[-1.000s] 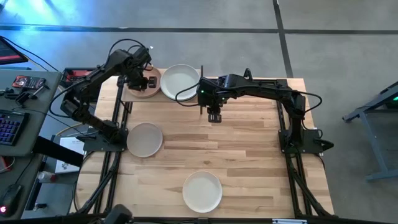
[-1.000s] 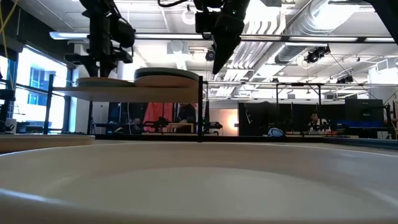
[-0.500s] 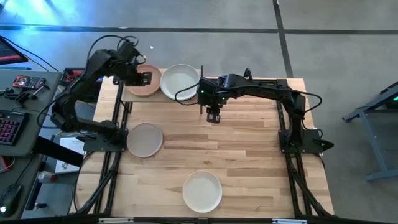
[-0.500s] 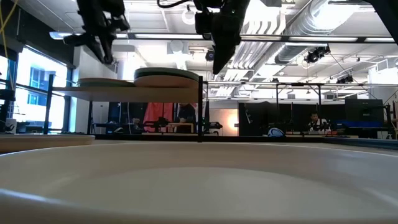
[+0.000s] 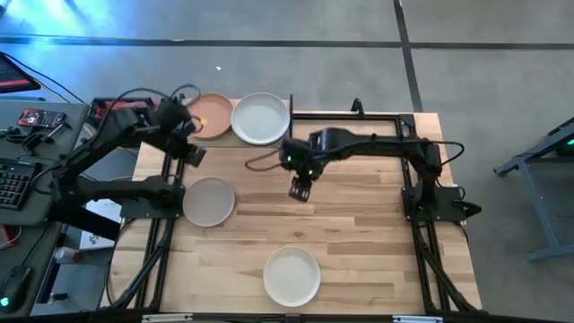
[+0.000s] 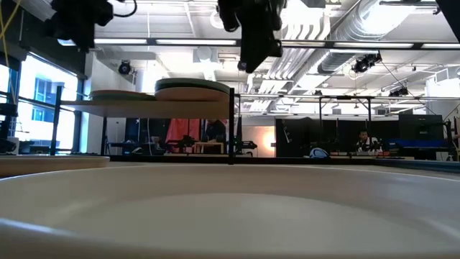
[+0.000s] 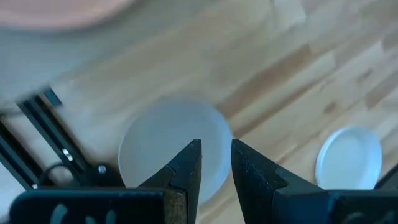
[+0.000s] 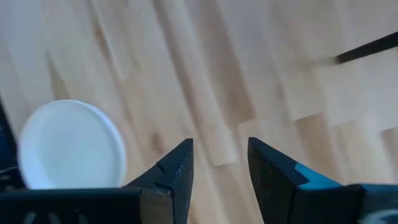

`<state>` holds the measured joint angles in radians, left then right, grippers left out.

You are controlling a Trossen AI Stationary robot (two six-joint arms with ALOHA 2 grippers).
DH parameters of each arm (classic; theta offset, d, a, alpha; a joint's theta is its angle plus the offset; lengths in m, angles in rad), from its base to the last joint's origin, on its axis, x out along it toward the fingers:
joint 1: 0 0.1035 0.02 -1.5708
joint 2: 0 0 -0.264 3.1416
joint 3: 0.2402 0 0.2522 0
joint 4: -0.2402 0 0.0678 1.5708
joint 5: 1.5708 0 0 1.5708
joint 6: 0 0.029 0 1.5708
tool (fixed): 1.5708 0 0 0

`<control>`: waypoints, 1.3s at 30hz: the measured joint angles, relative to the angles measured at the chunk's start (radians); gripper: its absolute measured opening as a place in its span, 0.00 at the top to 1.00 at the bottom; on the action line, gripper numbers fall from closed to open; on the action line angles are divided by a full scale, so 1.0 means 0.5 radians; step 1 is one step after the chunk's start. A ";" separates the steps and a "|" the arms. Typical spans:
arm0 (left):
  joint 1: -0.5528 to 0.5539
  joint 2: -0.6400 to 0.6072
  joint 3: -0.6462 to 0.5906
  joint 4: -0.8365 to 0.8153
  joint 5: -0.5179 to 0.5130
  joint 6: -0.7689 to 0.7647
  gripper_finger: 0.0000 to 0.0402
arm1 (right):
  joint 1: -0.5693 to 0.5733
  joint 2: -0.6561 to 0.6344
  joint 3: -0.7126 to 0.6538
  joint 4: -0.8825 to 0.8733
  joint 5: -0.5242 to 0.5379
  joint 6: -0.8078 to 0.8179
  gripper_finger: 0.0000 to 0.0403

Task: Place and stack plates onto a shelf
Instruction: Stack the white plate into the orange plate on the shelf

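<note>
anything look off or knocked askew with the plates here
Nothing stands out. The terracotta plate and a cream plate sit flat side by side on the shelf; a grey-beige plate and another cream plate lie flat on the table.

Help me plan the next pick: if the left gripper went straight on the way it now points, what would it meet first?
Most likely the grey-beige plate on the tabletop: in the left wrist view it lies straight beyond the open left gripper, with nothing visible between. How far off it is stays unclear.
</note>
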<state>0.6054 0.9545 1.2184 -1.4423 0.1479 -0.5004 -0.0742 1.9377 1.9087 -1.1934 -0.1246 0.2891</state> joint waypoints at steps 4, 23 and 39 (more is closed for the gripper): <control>-0.173 -0.124 -0.187 0.015 0.000 -0.090 0.81 | 0.144 0.000 0.000 0.016 0.028 0.221 0.68; -0.966 -0.230 -0.612 0.767 0.233 -0.255 0.81 | 0.701 -0.001 -0.385 0.539 0.302 0.784 0.68; -1.374 -0.074 -0.611 1.042 0.097 -0.423 0.81 | 0.920 0.001 -0.931 1.071 0.465 0.910 0.68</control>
<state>-0.0814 0.9173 0.9127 -0.9213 0.1962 -0.7121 0.3859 1.9381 1.4430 -0.6579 0.1078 0.7440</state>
